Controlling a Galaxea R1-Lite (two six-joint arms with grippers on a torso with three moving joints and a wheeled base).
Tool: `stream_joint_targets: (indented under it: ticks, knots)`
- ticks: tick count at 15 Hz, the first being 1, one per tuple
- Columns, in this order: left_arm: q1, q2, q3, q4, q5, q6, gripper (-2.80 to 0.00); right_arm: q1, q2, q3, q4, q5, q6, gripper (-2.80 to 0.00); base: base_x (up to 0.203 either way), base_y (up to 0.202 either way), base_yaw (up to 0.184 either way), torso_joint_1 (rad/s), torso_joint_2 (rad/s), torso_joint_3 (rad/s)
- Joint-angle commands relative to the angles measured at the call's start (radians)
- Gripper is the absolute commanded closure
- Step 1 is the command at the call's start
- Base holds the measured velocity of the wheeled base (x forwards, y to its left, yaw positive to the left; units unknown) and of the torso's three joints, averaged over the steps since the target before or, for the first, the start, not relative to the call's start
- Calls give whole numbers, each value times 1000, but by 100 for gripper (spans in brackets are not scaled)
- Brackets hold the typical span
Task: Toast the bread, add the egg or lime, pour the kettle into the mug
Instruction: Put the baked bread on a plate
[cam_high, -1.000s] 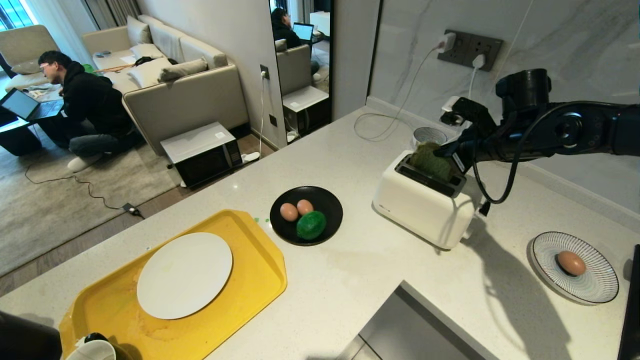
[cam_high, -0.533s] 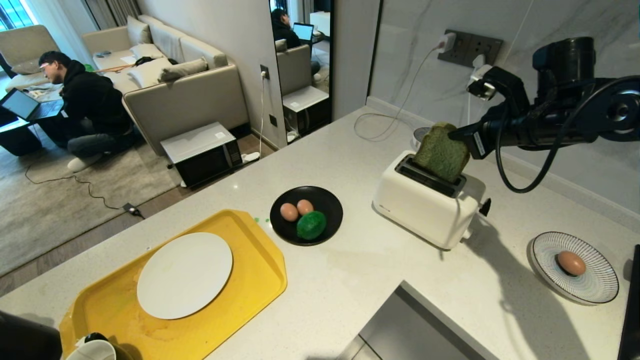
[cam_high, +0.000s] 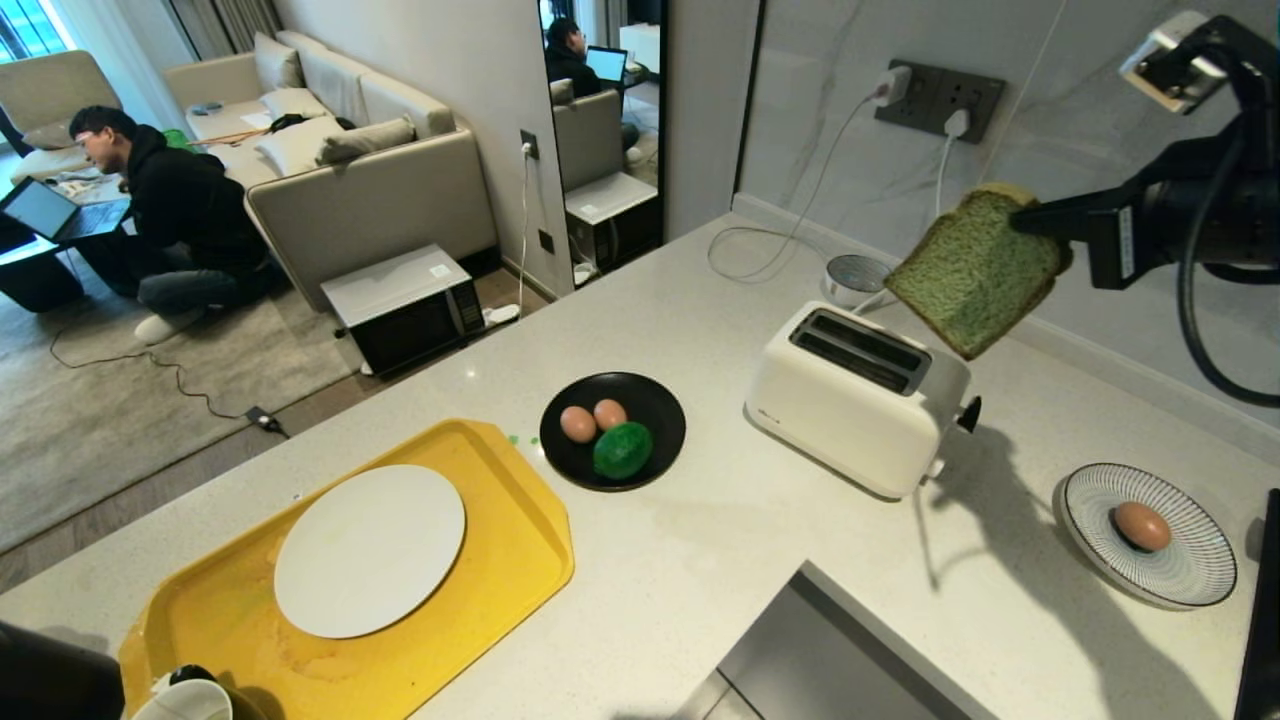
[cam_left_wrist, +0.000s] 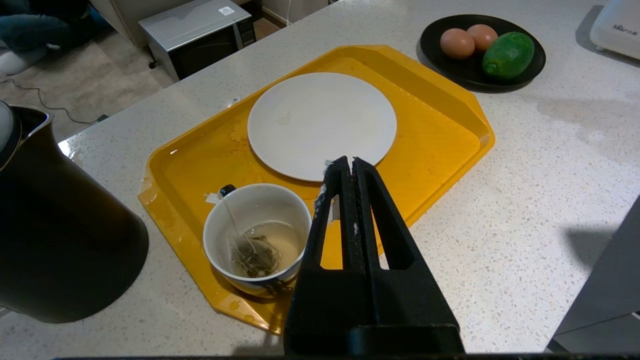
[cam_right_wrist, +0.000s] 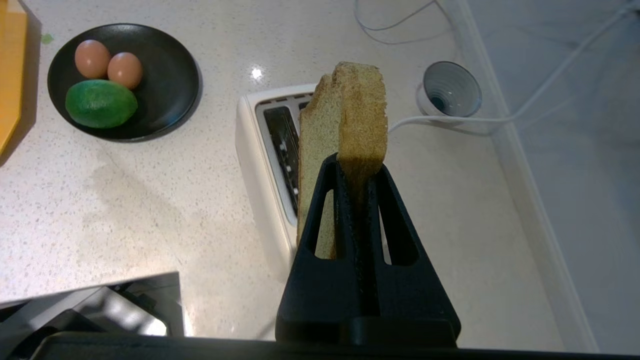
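Note:
My right gripper (cam_high: 1038, 216) (cam_right_wrist: 356, 167) is shut on the crust edge of the green bread (cam_high: 975, 272) (cam_right_wrist: 360, 110), which hangs tilted in the air above and to the right of the white toaster (cam_high: 850, 400). Two eggs (cam_high: 592, 419) and the lime (cam_high: 622, 450) lie on a black plate (cam_high: 655, 395). A third egg (cam_high: 1142, 526) rests on a striped plate (cam_high: 1190, 570). My left gripper (cam_left_wrist: 351, 161) is shut and empty above the yellow tray (cam_left_wrist: 440, 150), beside the mug (cam_left_wrist: 257, 237) with a tea bag in it. The black kettle (cam_left_wrist: 55, 240) stands left of the tray.
A white plate (cam_high: 370, 550) lies on the tray. A small striped cup (cam_high: 857, 272) and cords sit behind the toaster by the wall. A steel sink edge (cam_high: 830, 650) lies at the counter front. A person sits on the floor at the far left.
The right gripper has lifted the bread out of the toaster slot and carried it up and to the right. The left arm has not moved.

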Motion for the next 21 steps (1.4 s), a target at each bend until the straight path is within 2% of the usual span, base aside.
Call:
stream_joint_targets:
  ticks: [1, 8, 11, 21]
  knots:
    - [0, -1, 0, 0, 0, 0, 0, -32, -188, 104, 0, 1, 1, 0, 0, 0, 0, 0, 0, 0]
    - [0, -1, 0, 0, 0, 0, 0, -109, -358, 250, 0, -2, 6, 0, 0, 0, 0, 0, 0, 0]
    - [0, -1, 0, 0, 0, 0, 0, -112, -364, 267, 0, -33, 16, 0, 0, 0, 0, 0, 0, 0]
    - [0, 0, 0, 0, 0, 0, 0, -112, -384, 287, -1, -33, 27, 0, 0, 0, 0, 0, 0, 0]
